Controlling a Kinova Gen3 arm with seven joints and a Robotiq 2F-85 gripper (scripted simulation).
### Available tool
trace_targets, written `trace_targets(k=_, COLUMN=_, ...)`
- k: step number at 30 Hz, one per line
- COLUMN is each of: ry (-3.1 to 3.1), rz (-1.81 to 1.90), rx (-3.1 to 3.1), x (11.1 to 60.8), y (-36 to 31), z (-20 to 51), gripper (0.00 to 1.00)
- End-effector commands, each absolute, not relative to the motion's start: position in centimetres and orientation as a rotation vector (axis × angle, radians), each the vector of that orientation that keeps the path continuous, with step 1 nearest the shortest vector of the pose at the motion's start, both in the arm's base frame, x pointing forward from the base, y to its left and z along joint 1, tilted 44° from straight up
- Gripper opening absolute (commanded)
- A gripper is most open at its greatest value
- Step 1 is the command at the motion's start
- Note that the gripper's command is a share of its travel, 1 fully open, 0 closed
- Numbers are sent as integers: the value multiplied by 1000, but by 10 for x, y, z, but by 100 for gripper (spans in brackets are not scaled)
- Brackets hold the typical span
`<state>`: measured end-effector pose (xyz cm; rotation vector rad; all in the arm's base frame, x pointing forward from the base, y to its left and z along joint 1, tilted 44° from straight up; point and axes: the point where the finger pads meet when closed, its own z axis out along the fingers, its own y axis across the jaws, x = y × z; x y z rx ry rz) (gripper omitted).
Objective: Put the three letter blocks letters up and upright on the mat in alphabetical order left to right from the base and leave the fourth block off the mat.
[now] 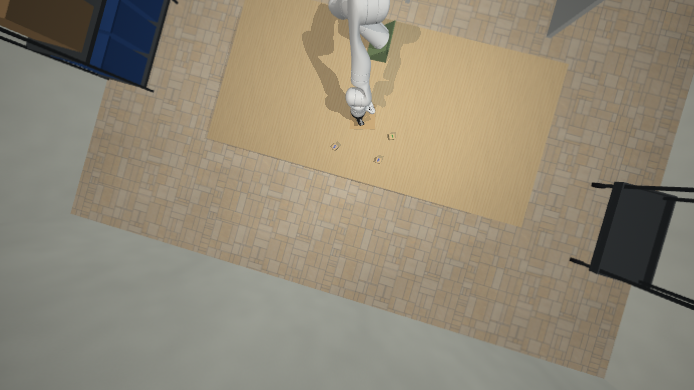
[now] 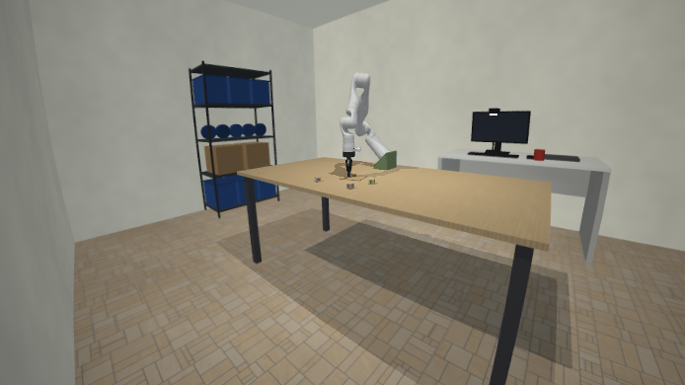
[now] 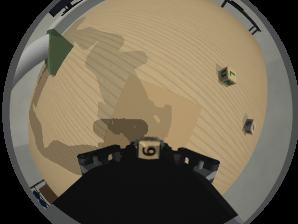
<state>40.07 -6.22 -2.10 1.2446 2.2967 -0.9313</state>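
Your surface (image 1: 460,124) is pale wood. On it lie a tan mat (image 1: 369,123), three small blocks apart from one another (image 1: 335,146) (image 1: 378,159) (image 1: 391,136), all off the mat, and a green wedge (image 1: 383,45) at the arm's foot.

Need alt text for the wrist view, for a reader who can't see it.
The gripper is shut on a small block with a dark mark on top, over a tan mat on a wooden table. Two more blocks lie to the right.
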Motion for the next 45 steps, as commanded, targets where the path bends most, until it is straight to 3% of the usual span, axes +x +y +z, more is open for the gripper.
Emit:
trace_targets(k=1, ry=2297, rz=-930, rx=1244, x=401, y=-62, z=-21, gripper=26)
trace_targets(k=29, ry=2297, rz=-930, rx=1244, x=400, y=6, z=49, gripper=26)
trace_targets(k=45, ry=2208, rz=-895, rx=1350, x=399, y=-6, z=64, gripper=26)
